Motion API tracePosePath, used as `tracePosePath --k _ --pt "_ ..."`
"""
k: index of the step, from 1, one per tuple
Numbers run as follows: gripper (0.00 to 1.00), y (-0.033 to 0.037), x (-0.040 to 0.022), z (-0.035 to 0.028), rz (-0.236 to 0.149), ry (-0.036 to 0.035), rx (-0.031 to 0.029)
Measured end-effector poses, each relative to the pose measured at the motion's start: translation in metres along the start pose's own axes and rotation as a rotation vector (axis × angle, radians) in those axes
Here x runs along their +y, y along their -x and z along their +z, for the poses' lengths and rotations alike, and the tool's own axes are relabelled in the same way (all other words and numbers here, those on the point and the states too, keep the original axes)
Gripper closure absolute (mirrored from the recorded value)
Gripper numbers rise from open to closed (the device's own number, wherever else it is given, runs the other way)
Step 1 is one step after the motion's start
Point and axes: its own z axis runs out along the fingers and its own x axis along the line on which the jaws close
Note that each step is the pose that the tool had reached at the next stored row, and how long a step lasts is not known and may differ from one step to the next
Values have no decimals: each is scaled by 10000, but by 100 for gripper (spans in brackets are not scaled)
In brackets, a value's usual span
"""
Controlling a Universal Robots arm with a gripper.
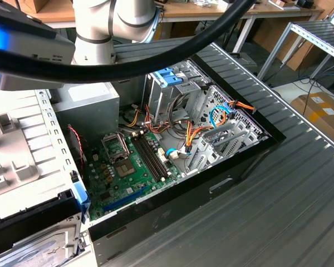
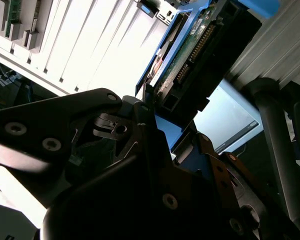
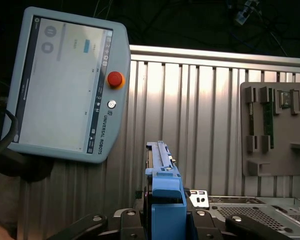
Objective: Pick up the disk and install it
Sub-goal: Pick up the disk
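Ribbed grey surface is lying behind your claw, which is pinching the disk, partly hiding it.

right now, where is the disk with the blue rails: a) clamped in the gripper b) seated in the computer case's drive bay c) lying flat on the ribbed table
a: in the first wrist view the disk stands on edge, clamped in the gripper, with the teach pendant behind it.
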Motion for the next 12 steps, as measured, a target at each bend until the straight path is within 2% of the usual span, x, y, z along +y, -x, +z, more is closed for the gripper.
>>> tracePosePath --k 12 --pt "63 -25 -1 11 0 -1 -3"
